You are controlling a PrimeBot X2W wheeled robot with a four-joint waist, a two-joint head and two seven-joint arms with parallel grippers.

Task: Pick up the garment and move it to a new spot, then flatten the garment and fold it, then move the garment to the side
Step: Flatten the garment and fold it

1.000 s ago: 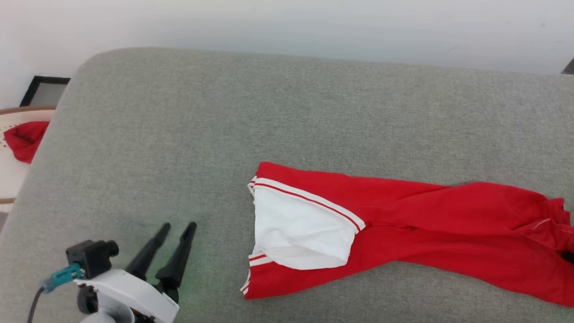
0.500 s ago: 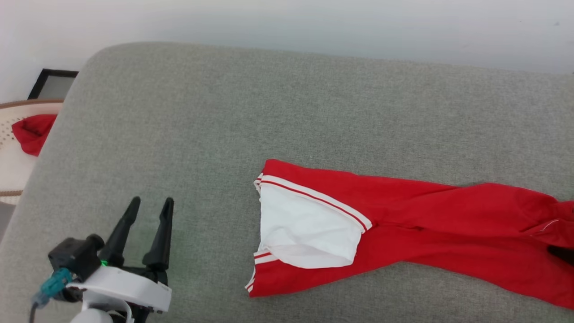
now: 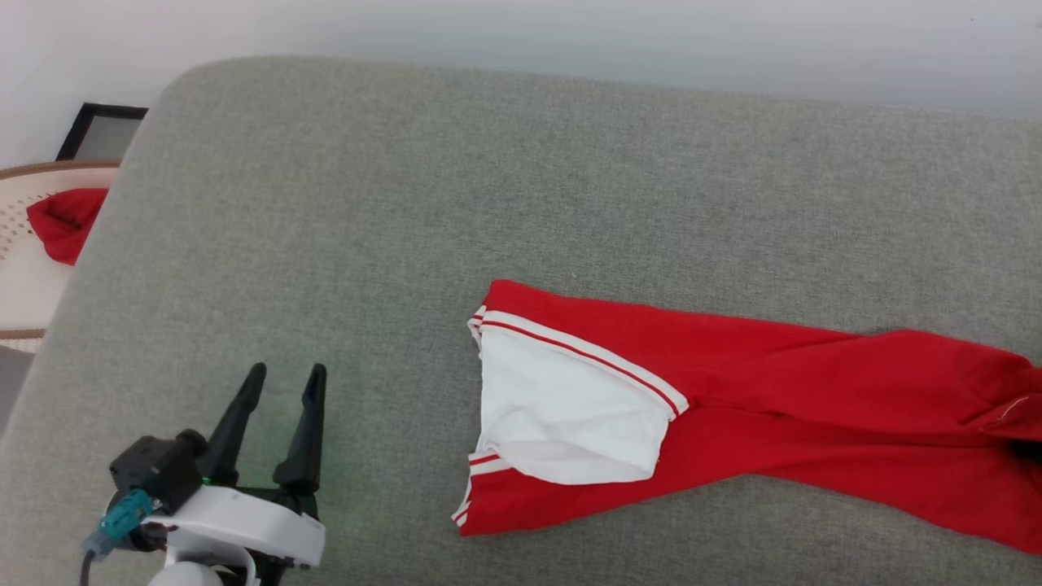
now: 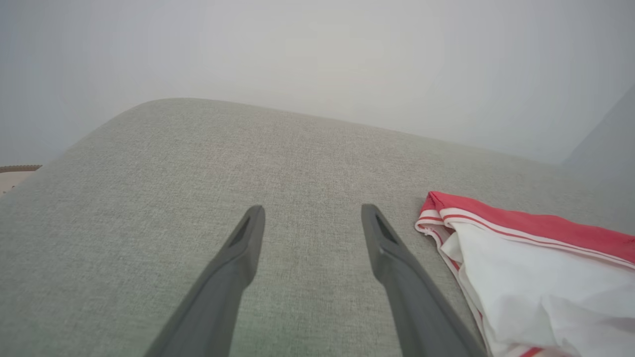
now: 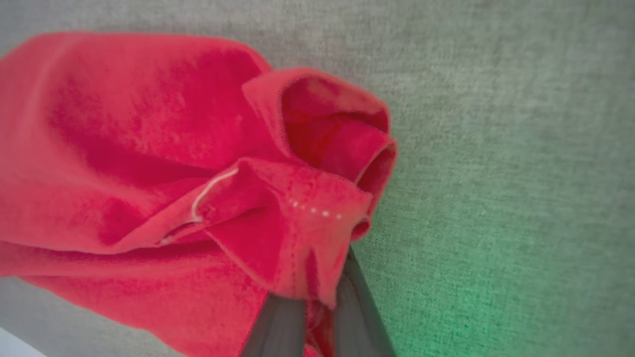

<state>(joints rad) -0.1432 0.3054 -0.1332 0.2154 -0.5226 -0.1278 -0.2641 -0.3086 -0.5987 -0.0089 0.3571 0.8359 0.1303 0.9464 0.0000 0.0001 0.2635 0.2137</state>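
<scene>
We saw the bright red jersey shirt [image 3: 733, 407] with its white, stripe-trimmed sleeve [image 3: 562, 407] stretched across the grey fabric cushion [image 3: 407, 203]. Our right gripper [image 5: 320, 302] was clamped tight on its bunched red edge. Our left gripper [image 3: 289, 370] stood wide open, empty, near the sleeve.

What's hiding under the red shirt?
The garment lies on the grey cushion, which shows beside it. In the right wrist view the right gripper is shut on a bunched red edge. Whatever lies directly beneath the cloth is covered.
</scene>
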